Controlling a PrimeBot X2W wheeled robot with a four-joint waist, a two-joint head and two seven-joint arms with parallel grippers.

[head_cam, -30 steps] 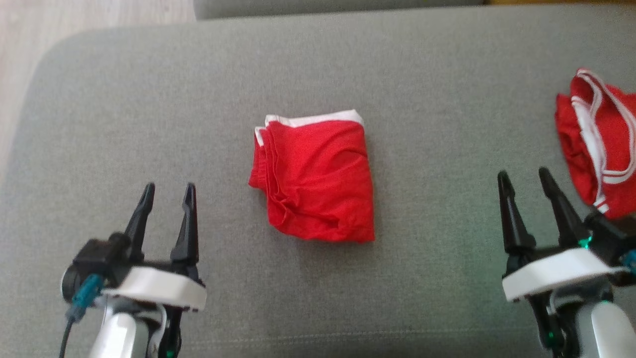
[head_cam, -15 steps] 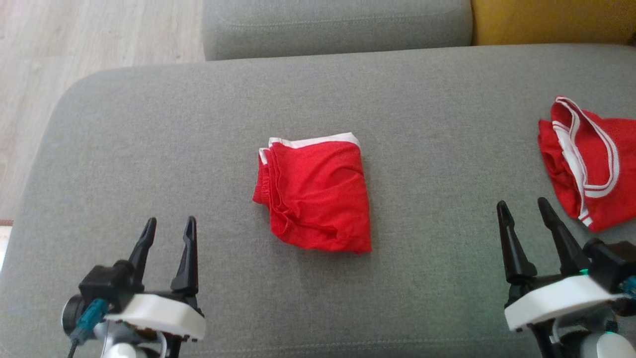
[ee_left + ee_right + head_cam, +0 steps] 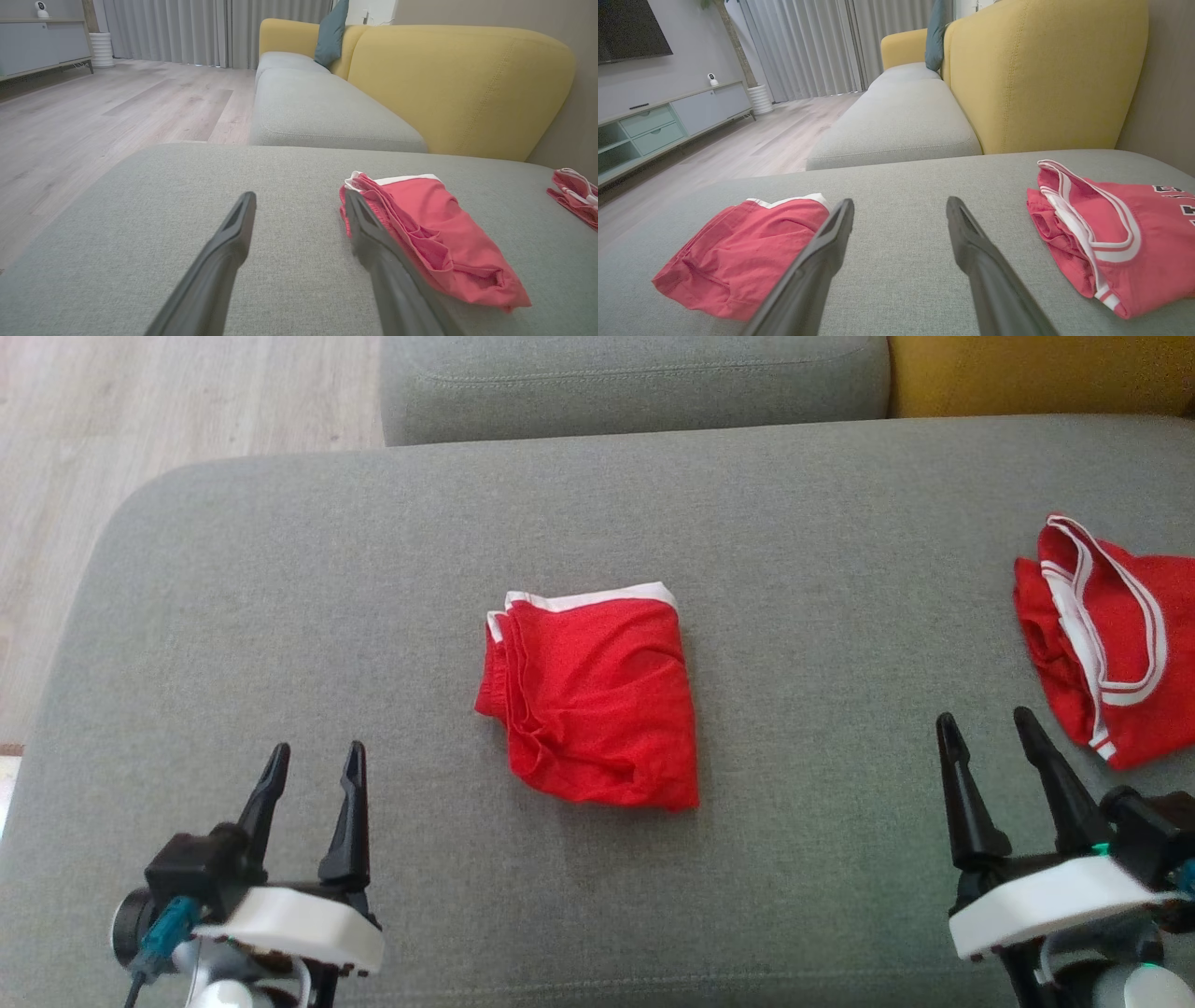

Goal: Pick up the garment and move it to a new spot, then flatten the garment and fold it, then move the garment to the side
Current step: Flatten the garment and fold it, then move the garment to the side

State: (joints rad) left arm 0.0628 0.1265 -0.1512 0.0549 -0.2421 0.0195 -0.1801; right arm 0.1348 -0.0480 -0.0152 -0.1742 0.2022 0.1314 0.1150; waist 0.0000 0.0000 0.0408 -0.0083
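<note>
A folded red garment with a white band (image 3: 593, 695) lies in the middle of the grey cushion (image 3: 373, 579); it also shows in the left wrist view (image 3: 434, 233) and the right wrist view (image 3: 742, 254). My left gripper (image 3: 313, 761) is open at the lower left, well apart from it. At the lower right my right gripper (image 3: 988, 728) stands open with nothing between its fingers. A second red garment with white stripes (image 3: 1102, 635) lies folded by the right edge, just beyond the right gripper.
The cushion's rounded left edge drops to a wooden floor (image 3: 140, 420). Behind it lie another grey seat (image 3: 635, 383) and a yellow backrest (image 3: 1041, 74). A low cabinet (image 3: 668, 121) stands across the room.
The head camera tilted up over the second, so everything slid down the view and the far seat came in. Both grippers stayed open and low; the garments lie as before.
</note>
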